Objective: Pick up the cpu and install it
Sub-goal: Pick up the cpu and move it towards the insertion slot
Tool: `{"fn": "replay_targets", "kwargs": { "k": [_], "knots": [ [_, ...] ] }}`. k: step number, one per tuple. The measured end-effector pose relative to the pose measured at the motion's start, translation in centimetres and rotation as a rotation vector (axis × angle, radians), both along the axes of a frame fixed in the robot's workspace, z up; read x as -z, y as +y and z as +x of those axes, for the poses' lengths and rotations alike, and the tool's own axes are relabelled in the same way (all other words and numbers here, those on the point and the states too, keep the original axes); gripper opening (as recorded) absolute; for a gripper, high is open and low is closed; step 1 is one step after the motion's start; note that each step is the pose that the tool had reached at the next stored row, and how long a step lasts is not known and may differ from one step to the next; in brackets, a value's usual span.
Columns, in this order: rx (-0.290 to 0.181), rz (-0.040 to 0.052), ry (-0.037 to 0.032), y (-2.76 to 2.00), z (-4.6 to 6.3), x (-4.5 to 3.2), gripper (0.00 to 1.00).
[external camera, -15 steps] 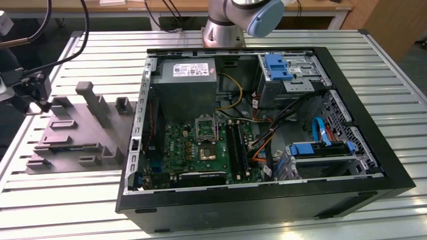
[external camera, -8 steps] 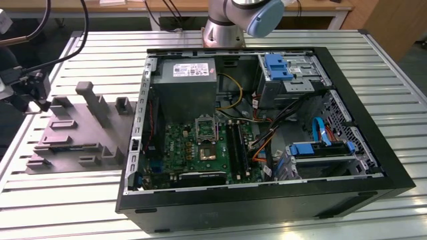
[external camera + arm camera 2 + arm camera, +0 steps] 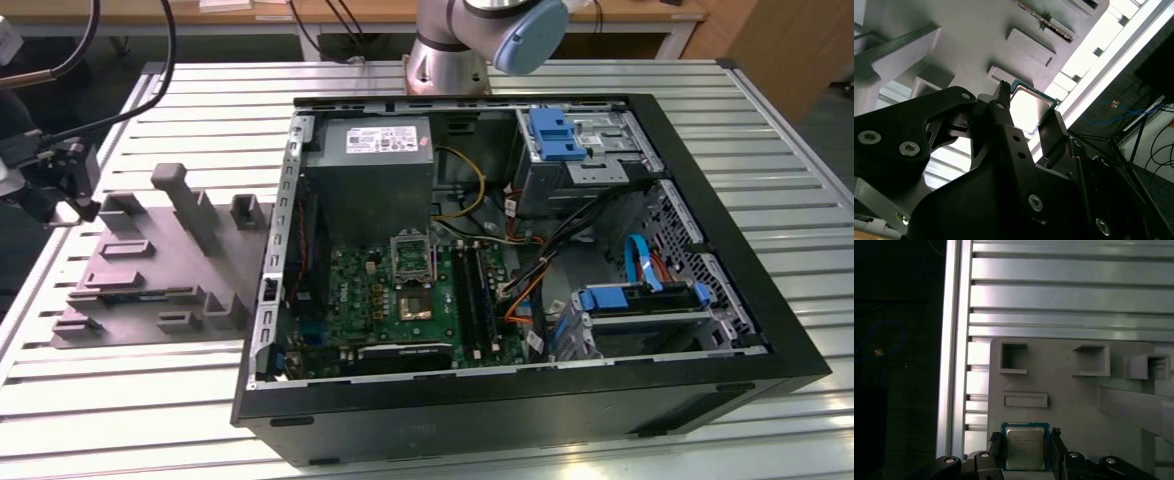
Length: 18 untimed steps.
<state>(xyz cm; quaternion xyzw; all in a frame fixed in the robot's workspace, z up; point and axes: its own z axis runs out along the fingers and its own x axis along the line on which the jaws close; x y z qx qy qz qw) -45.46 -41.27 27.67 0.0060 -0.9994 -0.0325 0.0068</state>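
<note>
First wrist view brings the cpu (image 3: 1024, 449) closest to us, its pale lid bearing lines of print we cannot read. The gripper (image 3: 1025, 436) has its black fingers (image 3: 1058, 447) pinching the chip by two opposite edges. It hangs clear of the grey moulded tray (image 3: 1069, 395) behind it. In the exterior view the gripper hangs over the tray's end at the exterior view's left, well apart from the open computer case (image 3: 747, 330), whose grey box carries a white label (image 3: 380, 140). Beyond, the arm's base (image 3: 447, 60) stands on the slatted table (image 3: 801, 150).
</note>
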Motion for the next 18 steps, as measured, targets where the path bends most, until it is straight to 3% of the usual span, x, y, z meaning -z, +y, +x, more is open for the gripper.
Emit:
{"fn": "replay_targets", "kwargs": {
  "k": [18],
  "knots": [
    [0.0, 0.0, 0.0001, 0.0, 0.0, -0.58, 0.47]
  ]
}}
